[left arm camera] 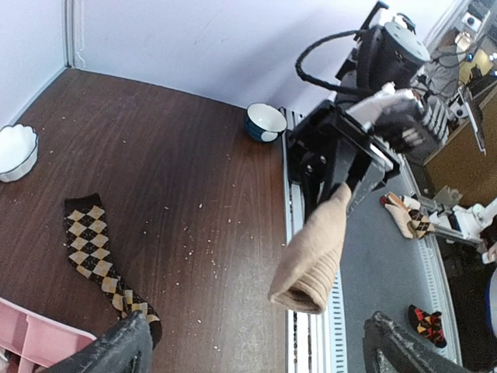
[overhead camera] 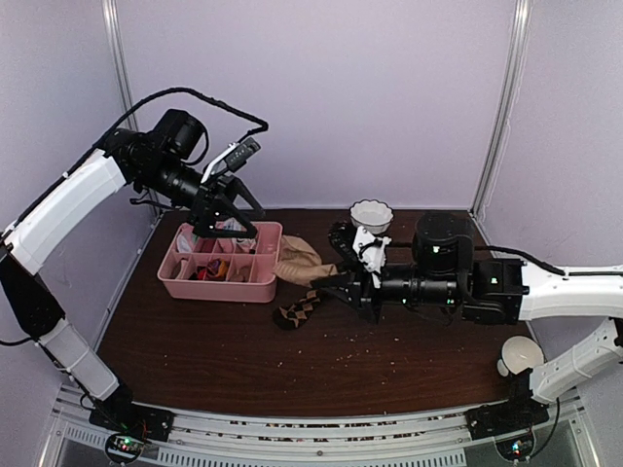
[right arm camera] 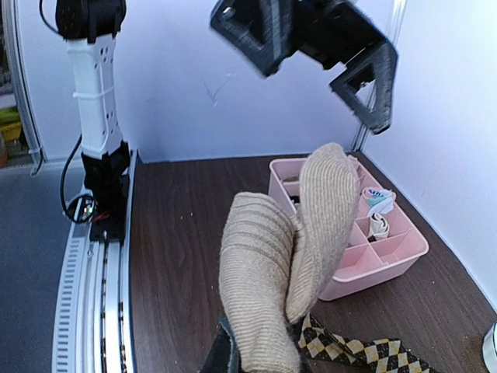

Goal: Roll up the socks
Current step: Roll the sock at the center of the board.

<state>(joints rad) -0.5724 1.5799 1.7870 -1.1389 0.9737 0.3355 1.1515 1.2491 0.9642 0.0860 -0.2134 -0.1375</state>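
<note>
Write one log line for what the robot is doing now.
left gripper: open, above tray | right gripper: shut on tan sock, held up | argyle sock: flat on table

I see a dark brown wooden worktop (overhead camera: 195, 341), dusted with pale crumbs (overhead camera: 341, 342). On its left sits a pink divided tray (overhead camera: 219, 288). Just right of the tray, the argyle sock (overhead camera: 300, 309) lies flat. A white scalloped bowl (overhead camera: 371, 214) stands at the back edge, and a blue bowl (left arm camera: 265, 122) sits near the front right corner.
</note>
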